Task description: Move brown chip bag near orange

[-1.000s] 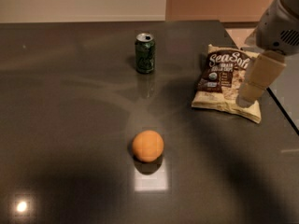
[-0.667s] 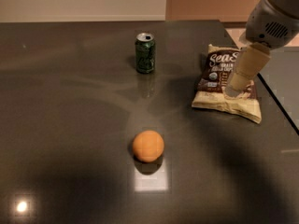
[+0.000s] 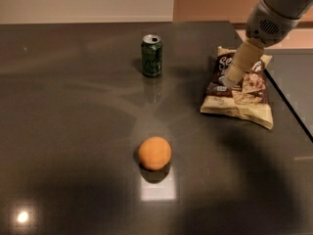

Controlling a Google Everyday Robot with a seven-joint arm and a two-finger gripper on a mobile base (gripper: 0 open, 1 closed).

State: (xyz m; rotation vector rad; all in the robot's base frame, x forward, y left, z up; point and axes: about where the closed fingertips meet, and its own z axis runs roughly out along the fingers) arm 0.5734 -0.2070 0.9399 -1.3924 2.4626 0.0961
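Observation:
The brown chip bag (image 3: 244,94) lies flat on the dark table at the right, its cream edges toward me. The orange (image 3: 154,153) sits alone on the table in the middle foreground, well to the left of and nearer than the bag. My gripper (image 3: 230,80) comes down from the upper right on a grey arm, its cream finger over the bag's upper left part, well above its surface.
A green soda can (image 3: 151,56) stands upright at the back, left of the bag. The table's right edge (image 3: 288,106) runs diagonally just past the bag. The dark tabletop (image 3: 73,131) stretches left of the orange.
The arm has swung left and down, bringing the gripper from the bag's right side to its upper left part. Bag, orange and can have not moved.

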